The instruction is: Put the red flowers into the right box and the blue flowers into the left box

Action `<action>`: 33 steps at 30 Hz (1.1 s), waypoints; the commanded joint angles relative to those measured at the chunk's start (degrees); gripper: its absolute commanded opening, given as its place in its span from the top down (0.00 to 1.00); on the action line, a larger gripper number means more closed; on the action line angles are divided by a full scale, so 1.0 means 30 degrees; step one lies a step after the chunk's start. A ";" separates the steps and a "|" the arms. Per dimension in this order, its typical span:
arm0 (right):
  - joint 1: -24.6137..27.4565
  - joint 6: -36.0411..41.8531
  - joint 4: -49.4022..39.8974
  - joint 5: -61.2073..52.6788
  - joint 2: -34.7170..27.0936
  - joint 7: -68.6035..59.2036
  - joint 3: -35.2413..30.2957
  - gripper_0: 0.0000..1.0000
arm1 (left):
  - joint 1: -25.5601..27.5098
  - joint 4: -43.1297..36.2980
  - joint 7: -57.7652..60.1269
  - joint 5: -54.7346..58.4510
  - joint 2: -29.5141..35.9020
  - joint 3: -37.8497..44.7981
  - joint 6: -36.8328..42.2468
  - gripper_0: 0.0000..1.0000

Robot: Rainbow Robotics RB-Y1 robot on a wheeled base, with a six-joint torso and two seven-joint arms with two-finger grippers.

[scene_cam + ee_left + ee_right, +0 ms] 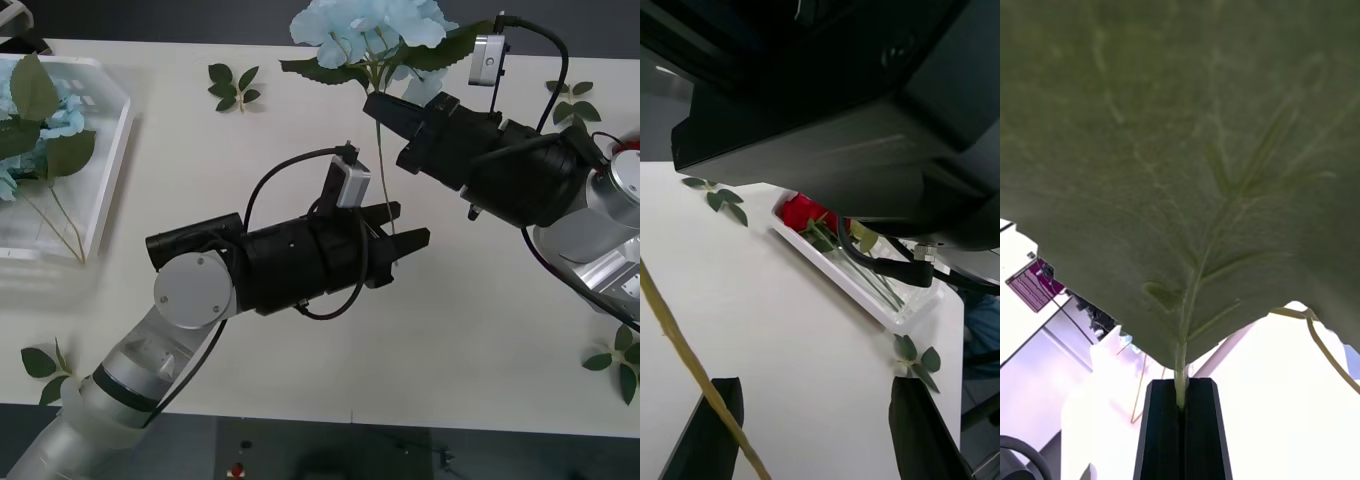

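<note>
Right end effector point(378, 106): fingers together, clamped on the stem of a blue flower point(372, 30), held up near the worktop's point(470, 330) far edge.
Left end effector point(408, 228): fingers apart, mid-worktop, beside the hanging stem.
Left box point(105, 165): far-left corner, holding blue flowers point(30, 120).
Right box point(865, 289): holds a red flower point(805, 212).

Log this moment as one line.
right gripper: shut on pale-blue flower stem | left gripper: open beside stem | white left box: holds blue flowers
</note>
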 commanded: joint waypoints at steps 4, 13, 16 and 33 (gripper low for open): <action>-0.0380 0.0242 -0.0604 -0.0239 -0.0042 0.0134 0.0016 1.00 | -0.1609 0.0112 -0.0046 -0.0152 -0.0407 -0.0523 -0.1235 0.47; -0.0380 0.0242 -0.0604 -0.0239 -0.0042 0.0134 0.0016 1.00 | -0.2283 0.0962 -0.0016 -0.0006 -0.0700 -0.0728 -0.2377 1.00; -0.0380 0.0242 -0.0604 -0.0239 -0.0042 0.0134 0.0016 1.00 | -0.2312 0.0962 -0.0016 0.0112 -0.0524 -0.0728 -0.2436 1.00; -0.0350 0.0095 -0.0575 -0.0766 -0.0130 0.0134 0.0104 0.00 | -0.1873 0.0551 -0.0309 0.2309 0.0765 -0.0465 -0.2758 1.00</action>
